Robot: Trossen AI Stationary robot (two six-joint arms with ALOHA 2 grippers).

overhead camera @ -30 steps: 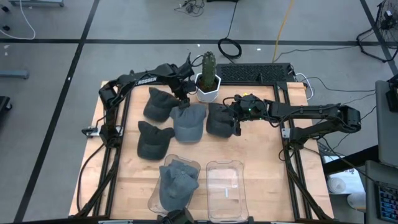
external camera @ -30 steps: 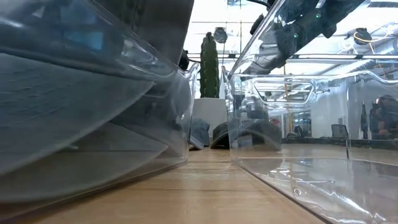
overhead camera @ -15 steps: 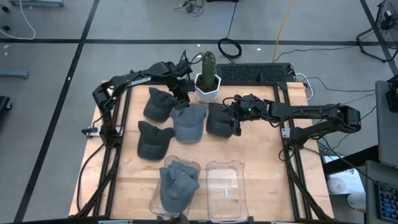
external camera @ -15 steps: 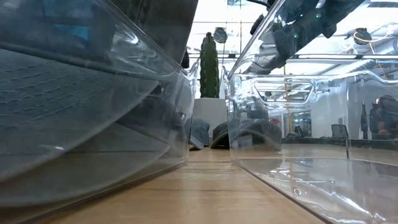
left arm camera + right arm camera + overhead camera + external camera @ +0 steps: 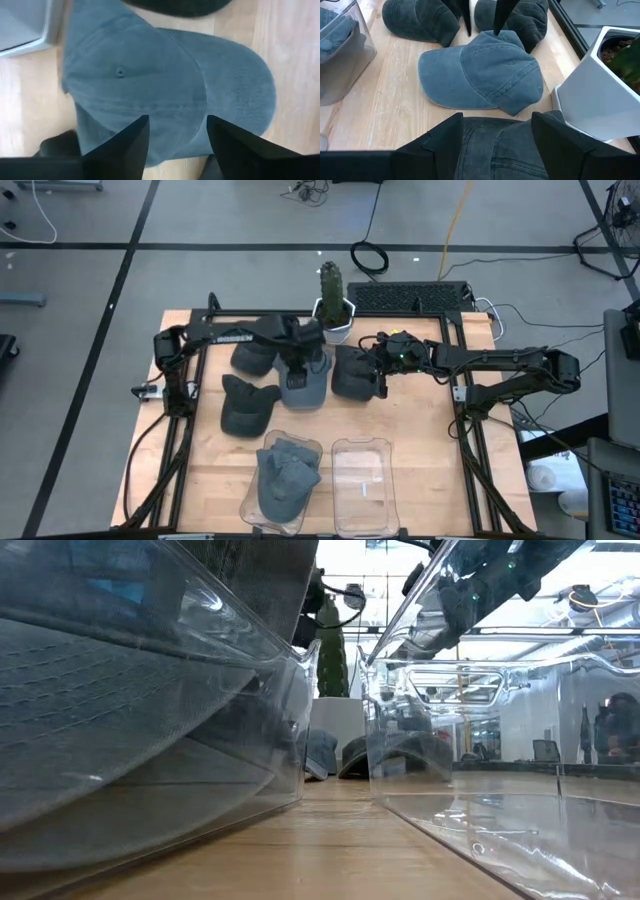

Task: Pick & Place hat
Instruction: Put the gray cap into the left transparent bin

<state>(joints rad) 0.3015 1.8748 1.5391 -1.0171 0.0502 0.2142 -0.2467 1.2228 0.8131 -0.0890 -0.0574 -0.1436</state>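
Blue-grey denim cap, faded, visible stitching and top button. Three darker charcoal caps. Another grey-blue cap inside clear bin; second clear bin colourless. Light wood table, pale grain. Black arms, black fingers. Green cactus in white pot. Black frame rails. Grey floor with black lines. Yellow cable.

High overhead; low table-level; wrists close, sharing blue cap.
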